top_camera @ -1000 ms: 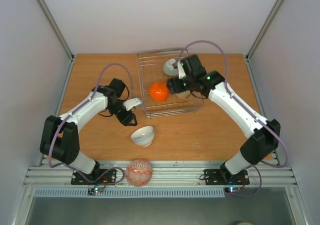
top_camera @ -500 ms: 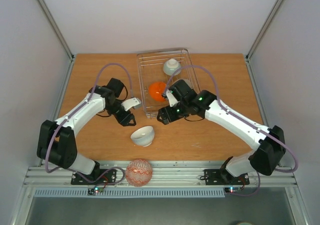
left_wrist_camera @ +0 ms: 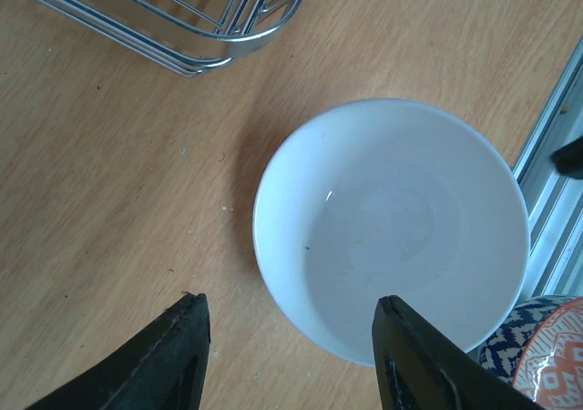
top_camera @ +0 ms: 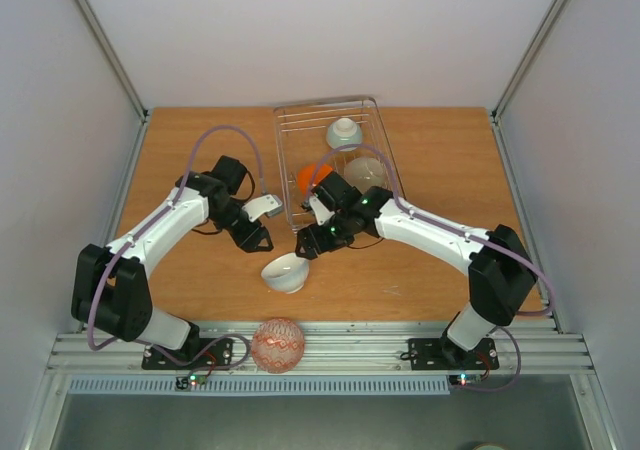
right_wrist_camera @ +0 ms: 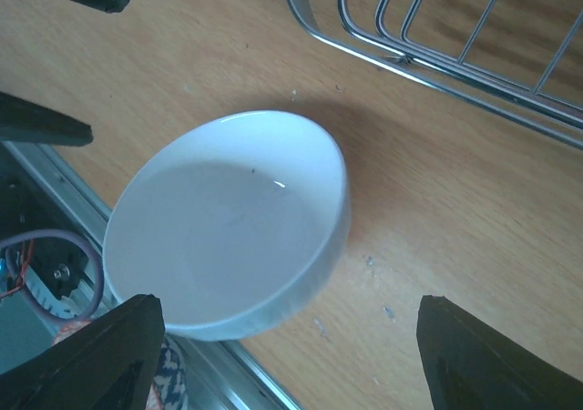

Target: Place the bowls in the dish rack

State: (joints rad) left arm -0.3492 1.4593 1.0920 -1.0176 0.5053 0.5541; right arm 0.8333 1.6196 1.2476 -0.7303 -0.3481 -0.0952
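White glaze is catching the light on the white bowl [top_camera: 285, 272]; it is lying tipped on the table [top_camera: 430, 280], outside the dish rack [top_camera: 283, 160] and near its front left corner. Inside the rack an orange bowl [top_camera: 308, 178], a beige bowl [top_camera: 366, 173] and a pale bowl [top_camera: 344, 131] turned upside down are already lying; a patterned bowl [top_camera: 277, 344] is resting down by the front rail [top_camera: 400, 345], near the white one.

I am holding the right claw [right_wrist_camera: 291, 355] spread wide and empty above the white bowl, its fingers straddling it without touching; the left claw [left_wrist_camera: 291, 364] is hanging only part open and empty on the other side, looking down into the same bowl.

That is what is worrying me: both claws are crowding one bowl, and I am judging that if I am driving both down at once they may be knocking fingers; only one should be closing. The glaze is looking slick, so a pinch on the rim could be slipping and tipping the bowl further; a push instead of a grip could be sending it sliding toward the patterned bowl and the rail. On the lift the rack's wire wall is lying close, and a low carry could be catching it; the orange bowl is filling the front of the rack, so a careless drop could be striking it.
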